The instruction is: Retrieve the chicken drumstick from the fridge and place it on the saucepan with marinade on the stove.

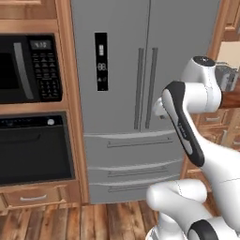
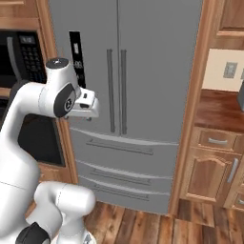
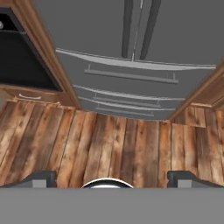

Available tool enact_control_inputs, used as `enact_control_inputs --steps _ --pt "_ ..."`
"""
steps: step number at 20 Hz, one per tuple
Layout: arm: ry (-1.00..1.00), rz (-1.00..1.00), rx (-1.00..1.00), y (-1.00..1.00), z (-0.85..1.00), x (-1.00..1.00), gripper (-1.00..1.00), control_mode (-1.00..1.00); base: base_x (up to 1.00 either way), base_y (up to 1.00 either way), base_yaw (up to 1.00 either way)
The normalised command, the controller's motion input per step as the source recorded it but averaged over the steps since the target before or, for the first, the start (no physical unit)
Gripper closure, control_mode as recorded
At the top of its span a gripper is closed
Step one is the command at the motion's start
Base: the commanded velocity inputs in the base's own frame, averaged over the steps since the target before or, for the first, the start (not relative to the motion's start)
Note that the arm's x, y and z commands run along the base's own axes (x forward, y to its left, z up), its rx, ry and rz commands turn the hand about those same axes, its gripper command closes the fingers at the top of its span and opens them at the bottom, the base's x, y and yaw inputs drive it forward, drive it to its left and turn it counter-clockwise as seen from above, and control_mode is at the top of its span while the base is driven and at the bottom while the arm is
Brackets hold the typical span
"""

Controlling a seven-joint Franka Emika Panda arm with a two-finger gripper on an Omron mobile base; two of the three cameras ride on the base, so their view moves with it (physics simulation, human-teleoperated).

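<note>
The grey fridge stands straight ahead with both doors shut, its two vertical bar handles meeting at the middle. In the hand view the fridge fills the top, lower drawers toward the floor. My gripper is open and holds nothing, its fingertips far apart. The hand hangs in front of the left door, short of the handles. The chicken drumstick is hidden. The saucepan, marinade and stove are out of view.
A black microwave and black oven sit in the wood cabinet left of the fridge. To the right are a wood counter and cabinets. Plank floor lies below.
</note>
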Motion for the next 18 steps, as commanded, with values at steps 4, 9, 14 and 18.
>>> enact_control_inputs --steps 4,9,14,18 --pt "0.0 0.0 0.0 0.0 0.0 0.0 -1.0 1.0 0.07 -0.93 0.17" --pt "0.0 0.0 0.0 0.0 0.0 0.0 -1.0 1.0 0.01 -0.03 0.0" --pt "0.0 0.0 0.0 0.0 0.0 0.0 -1.0 1.0 0.04 0.6 -0.07" --pt "0.0 0.0 0.0 0.0 0.0 0.0 -1.0 1.0 0.05 0.22 -0.08"
